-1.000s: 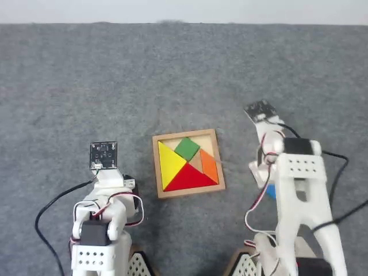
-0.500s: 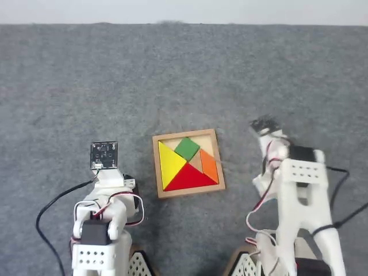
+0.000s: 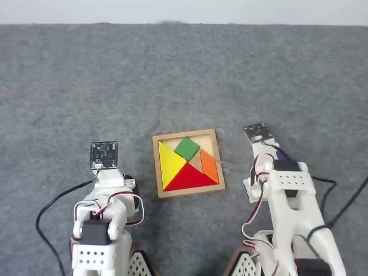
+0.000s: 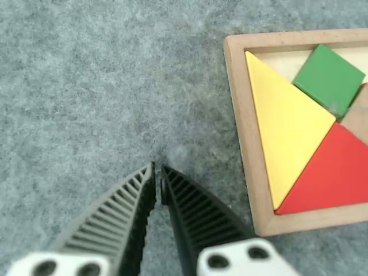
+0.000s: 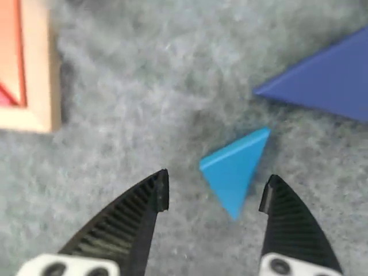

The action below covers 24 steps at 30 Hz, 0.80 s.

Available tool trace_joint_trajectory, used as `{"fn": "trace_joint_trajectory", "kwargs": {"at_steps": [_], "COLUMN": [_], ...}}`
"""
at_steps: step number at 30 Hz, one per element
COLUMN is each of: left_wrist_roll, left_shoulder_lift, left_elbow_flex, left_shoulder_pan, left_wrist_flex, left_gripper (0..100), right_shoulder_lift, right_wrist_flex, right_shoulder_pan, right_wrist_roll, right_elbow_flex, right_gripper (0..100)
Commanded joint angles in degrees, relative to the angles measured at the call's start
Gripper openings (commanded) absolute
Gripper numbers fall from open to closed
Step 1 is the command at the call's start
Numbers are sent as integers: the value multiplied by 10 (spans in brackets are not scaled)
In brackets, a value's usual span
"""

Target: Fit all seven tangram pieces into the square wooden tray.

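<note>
Two loose pieces, a light blue triangle point(image 5: 234, 169) and a dark blue triangle point(image 5: 322, 80), lie on your grey felt worktop point(image 3: 172, 69) near the tray point(image 3: 156, 167). Your right jaws gape astride the light one; your left jaws are pinched together, empty.

The counter point(image 3: 172, 69) is covered from side to side with a grey, felt-like cloth point(image 3: 69, 86), mottled in lighter and darker flecks. Seen close in the left wrist view, its fibres look short and fuzzy. Along the far edge in the high view runs a pale, plain band point(image 3: 184, 11); whether it is wall or backdrop cannot be told. The light is soft and even, with only faint shadows.
</note>
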Motion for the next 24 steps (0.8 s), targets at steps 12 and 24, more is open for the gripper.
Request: {"fn": "trace_joint_trajectory", "kwargs": {"at_steps": [12, 24], "left_wrist_roll": [-5, -5], "left_shoulder_lift": [-11, -11], "left_elbow_flex": [-7, -7], "left_shoulder_pan": [-4, -4], "left_wrist_flex": [1, 1], "left_gripper": [14, 14], "right_shoulder_lift": [99, 122], "right_wrist_flex": [-62, -52], "right_shoulder_pan": [18, 23], "right_wrist_roll": [-71, -92], "right_elbow_flex": [-59, -73], "right_gripper": [249, 144]}}
